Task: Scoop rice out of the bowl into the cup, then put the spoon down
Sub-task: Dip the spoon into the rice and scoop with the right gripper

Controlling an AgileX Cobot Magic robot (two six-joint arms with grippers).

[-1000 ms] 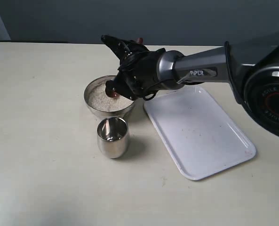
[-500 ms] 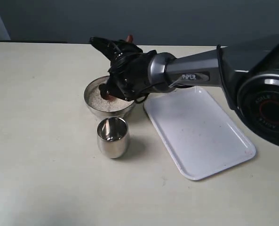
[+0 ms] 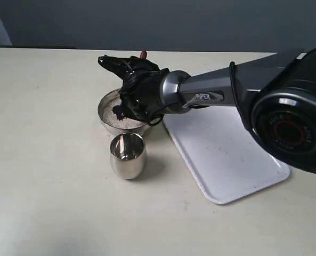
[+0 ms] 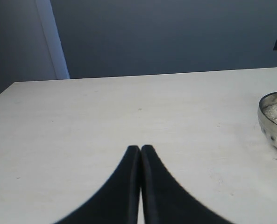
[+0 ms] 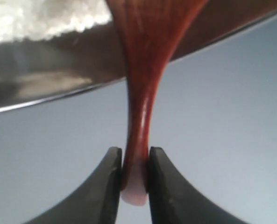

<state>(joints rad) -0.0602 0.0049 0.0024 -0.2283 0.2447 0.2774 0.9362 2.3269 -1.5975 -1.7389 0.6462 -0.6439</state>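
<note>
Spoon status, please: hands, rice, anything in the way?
Right hand shut on spoon, scoop in the rice in the bowl. Left hand shut, empty. Nothing blocks the cup.

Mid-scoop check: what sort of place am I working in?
Probably a lab test bench staged for a kitchen task, not a real kitchen: a plain pale table, a blank dark wall, and a steel bowl of rice, cup and white tray.

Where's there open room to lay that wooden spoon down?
The flat white tray right of the shiny steel bowl is bare; so is the beige table left of the bowl and small steel cup. Those two stand close together.
</note>
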